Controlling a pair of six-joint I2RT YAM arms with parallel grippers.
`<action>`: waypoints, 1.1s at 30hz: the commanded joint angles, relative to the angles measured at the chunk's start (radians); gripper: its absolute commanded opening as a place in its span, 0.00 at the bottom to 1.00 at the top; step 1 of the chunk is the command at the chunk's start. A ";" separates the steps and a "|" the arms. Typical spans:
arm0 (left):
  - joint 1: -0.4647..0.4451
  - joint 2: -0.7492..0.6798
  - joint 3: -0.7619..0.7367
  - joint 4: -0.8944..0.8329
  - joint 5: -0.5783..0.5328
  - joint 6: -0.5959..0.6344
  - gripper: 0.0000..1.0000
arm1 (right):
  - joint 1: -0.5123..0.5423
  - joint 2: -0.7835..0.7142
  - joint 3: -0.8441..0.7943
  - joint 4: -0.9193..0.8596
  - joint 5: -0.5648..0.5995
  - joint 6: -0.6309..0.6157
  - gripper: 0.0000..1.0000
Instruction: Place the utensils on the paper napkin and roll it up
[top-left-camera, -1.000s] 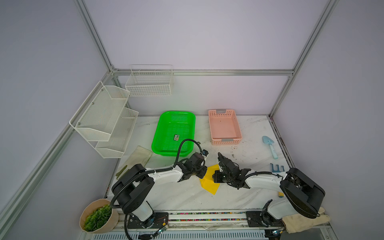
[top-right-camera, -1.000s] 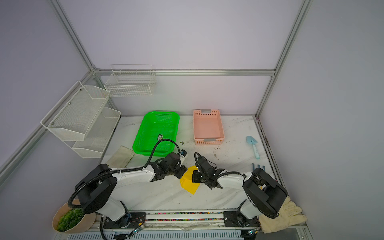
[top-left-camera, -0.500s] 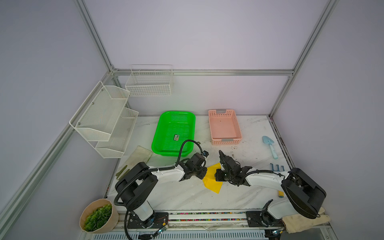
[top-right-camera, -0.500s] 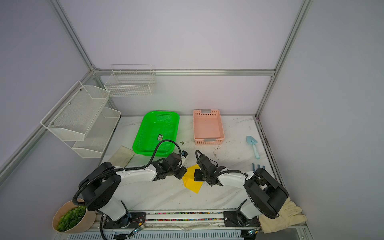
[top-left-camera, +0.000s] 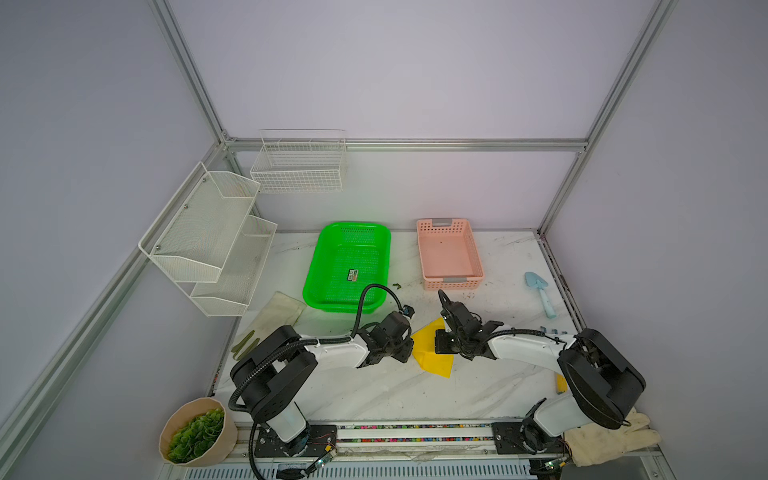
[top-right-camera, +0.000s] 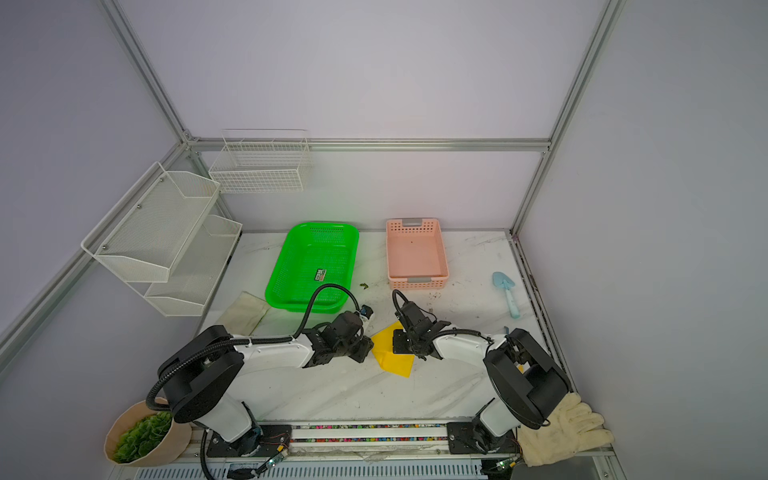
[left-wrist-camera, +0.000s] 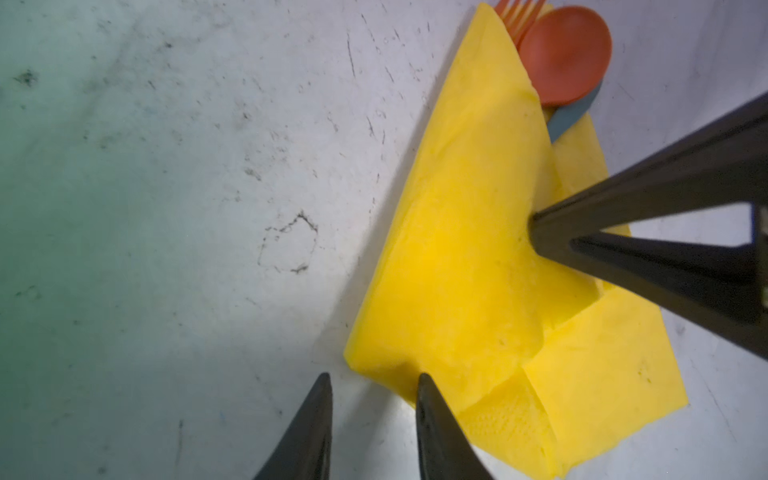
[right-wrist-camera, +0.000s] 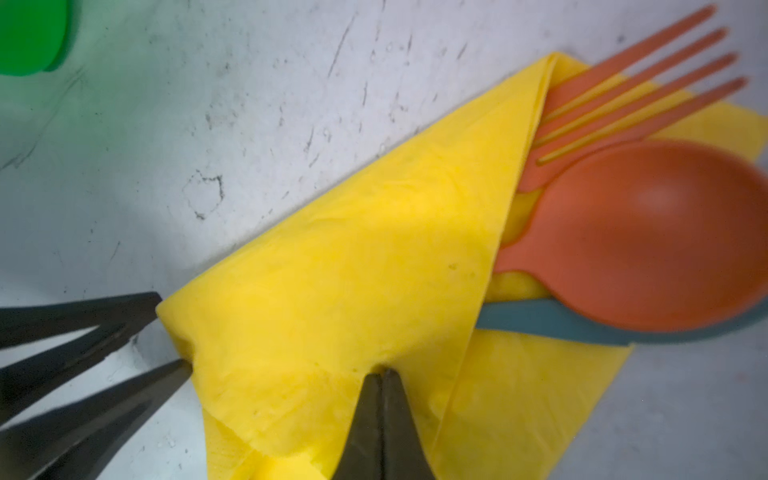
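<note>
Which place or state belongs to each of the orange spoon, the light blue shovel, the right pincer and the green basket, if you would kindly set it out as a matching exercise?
Things:
1. orange spoon
2. light blue shovel
3. right pincer
4. green basket

Places and states:
A. shut, tip on the folded paper napkin
B. at the back of the table, with a small label on its floor
C. bowl sticking out past the napkin's fold
D. flat on the table near its right edge, away from the napkin

Pairs: 1-C, 2-D, 3-A, 4-B
</note>
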 joint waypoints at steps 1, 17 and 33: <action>-0.013 -0.023 -0.038 0.047 -0.013 -0.035 0.34 | -0.005 0.038 0.038 -0.069 0.031 -0.037 0.00; -0.027 -0.006 -0.019 0.044 -0.033 -0.054 0.32 | -0.005 -0.023 0.060 -0.075 -0.001 -0.045 0.08; 0.020 -0.238 0.119 -0.156 -0.102 0.084 0.32 | -0.005 0.019 0.003 -0.057 0.013 -0.058 0.07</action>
